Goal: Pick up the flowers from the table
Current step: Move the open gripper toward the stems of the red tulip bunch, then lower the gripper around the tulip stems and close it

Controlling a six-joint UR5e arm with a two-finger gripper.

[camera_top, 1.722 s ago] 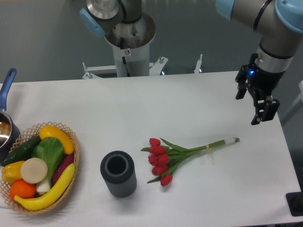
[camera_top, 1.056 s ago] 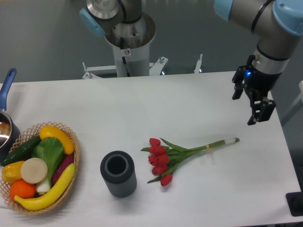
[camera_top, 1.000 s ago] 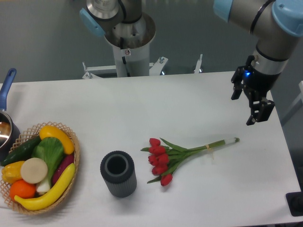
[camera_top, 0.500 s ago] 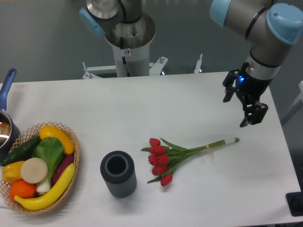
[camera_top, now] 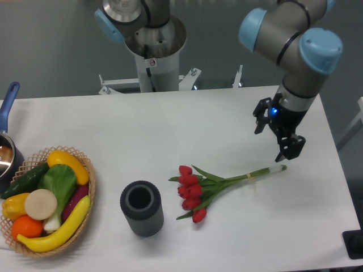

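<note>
Gripper [camera_top: 275, 140] fingers spread, holding nothing, high above stem end of 1 flowers bunch [camera_top: 212, 185] lying mid-table [camera_top: 170, 124]. 1 dark cup [camera_top: 141, 207] to its left, 1 produce basket [camera_top: 47, 201] and 1 pot [camera_top: 8, 148] far left.

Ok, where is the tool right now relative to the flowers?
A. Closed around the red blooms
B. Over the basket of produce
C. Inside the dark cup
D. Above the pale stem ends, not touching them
D: the tool hangs open well above the pale stem ends of the flowers, which lie flat on the table with nothing gripping them.
</note>
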